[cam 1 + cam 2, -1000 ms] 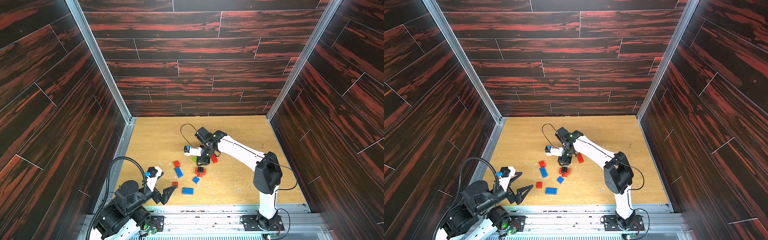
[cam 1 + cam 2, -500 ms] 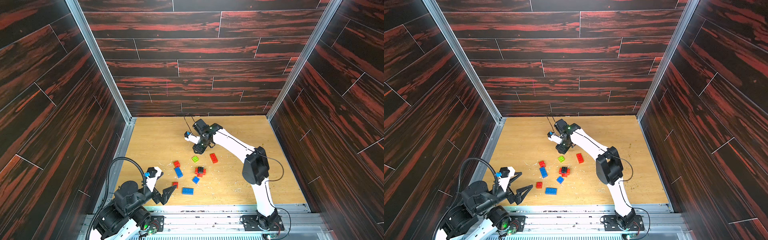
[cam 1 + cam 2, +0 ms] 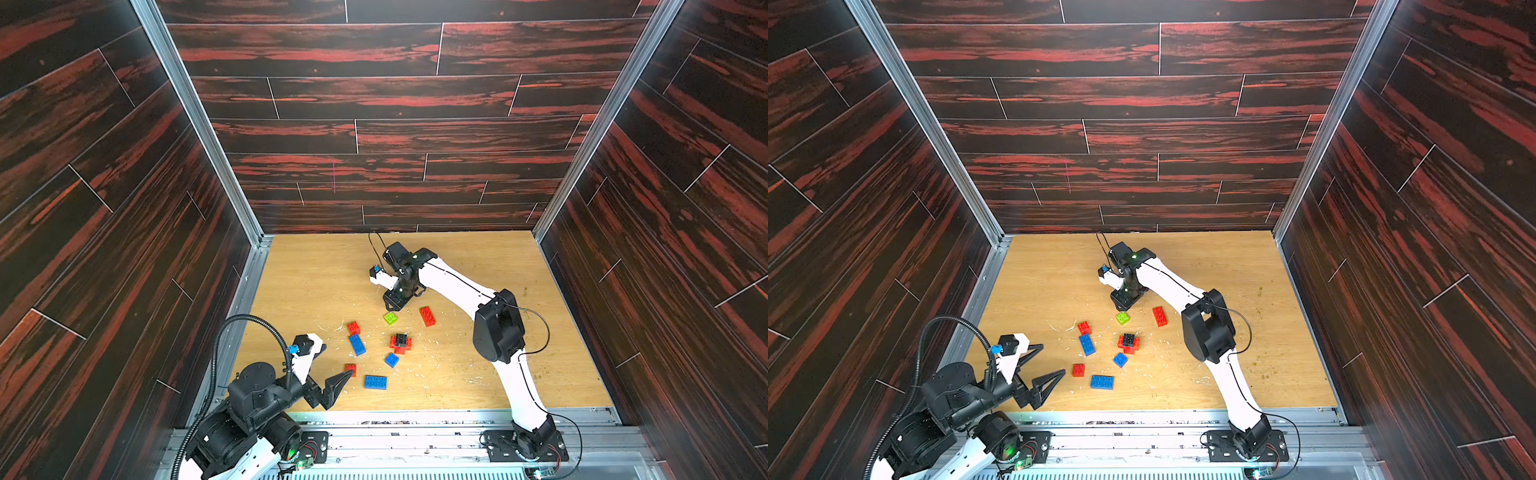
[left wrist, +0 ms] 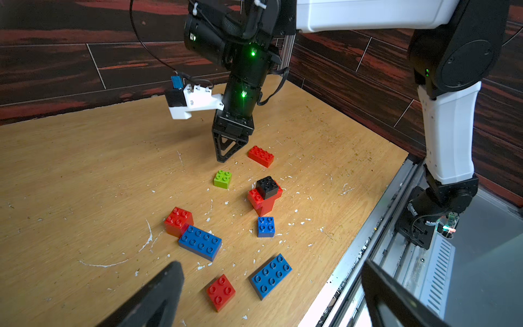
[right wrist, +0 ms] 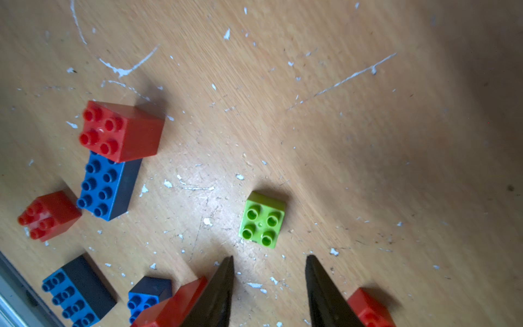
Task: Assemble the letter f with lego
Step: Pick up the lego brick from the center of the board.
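The lego lies loose on the wooden floor. In both top views I see a lime green square brick [image 3: 390, 318], a red oblong [image 3: 427, 316], and a black brick on a red cluster [image 3: 400, 341]. Nearer the front lie blue bricks [image 3: 357, 345] [image 3: 375, 382] and red squares [image 3: 353, 327] [image 3: 350, 368]. My right gripper [image 3: 392, 305] points down just behind the green brick [image 5: 261, 219]. It [image 5: 270, 259] is open, with bare floor between its fingers. My left gripper [image 3: 1050, 361] is wide open and empty at the front left, short of a blue oblong [image 4: 271, 275].
Dark wood-patterned walls [image 3: 374, 137] close in the floor on three sides. A metal rail [image 3: 415, 419] runs along the front edge, with both arm bases on it. White scuffs and crumbs [image 5: 127, 68] mark the floor. Bare wood [image 3: 316, 274] lies behind the bricks.
My right gripper has moved lower, off the spot between the green and red bricks and drawn back toward the far wall. The bricks stay put. The left arm has not moved.
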{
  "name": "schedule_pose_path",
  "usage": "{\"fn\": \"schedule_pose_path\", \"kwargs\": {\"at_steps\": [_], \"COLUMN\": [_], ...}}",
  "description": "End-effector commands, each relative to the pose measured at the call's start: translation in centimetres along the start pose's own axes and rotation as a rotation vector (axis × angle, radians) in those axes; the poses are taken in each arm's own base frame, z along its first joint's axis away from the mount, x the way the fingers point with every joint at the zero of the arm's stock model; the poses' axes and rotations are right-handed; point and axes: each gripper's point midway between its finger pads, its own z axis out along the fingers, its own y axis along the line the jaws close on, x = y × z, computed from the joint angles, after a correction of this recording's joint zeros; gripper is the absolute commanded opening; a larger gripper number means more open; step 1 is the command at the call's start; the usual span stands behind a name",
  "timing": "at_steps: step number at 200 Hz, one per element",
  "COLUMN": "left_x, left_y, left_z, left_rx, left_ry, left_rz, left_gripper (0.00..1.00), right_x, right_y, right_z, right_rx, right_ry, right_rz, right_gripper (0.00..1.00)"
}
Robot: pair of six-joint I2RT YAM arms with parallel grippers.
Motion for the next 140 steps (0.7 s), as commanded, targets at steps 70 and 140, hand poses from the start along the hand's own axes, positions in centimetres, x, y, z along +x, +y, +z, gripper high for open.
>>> {"fn": "schedule_pose_path", "kwargs": {"at_steps": [70, 140], "left_x": [-0.1, -0.1], "left_y": [0.1, 0.0], "left_z": [-0.1, -0.1], "left_rx": [-0.005, -0.003], "left_ry": [-0.008, -0.008], "left_rz": [0.001, 0.001], "left_gripper": [1.0, 1.0], "right_x": [1.7, 2.2], "right_y": [1.3, 1.2], "right_z": [3.1, 4.3], "right_rx": [-0.046, -0.017], "right_ry": [0.064, 0.089], "right_rz": [0.026, 0.032], "right_gripper": [0.44, 0.44]}}
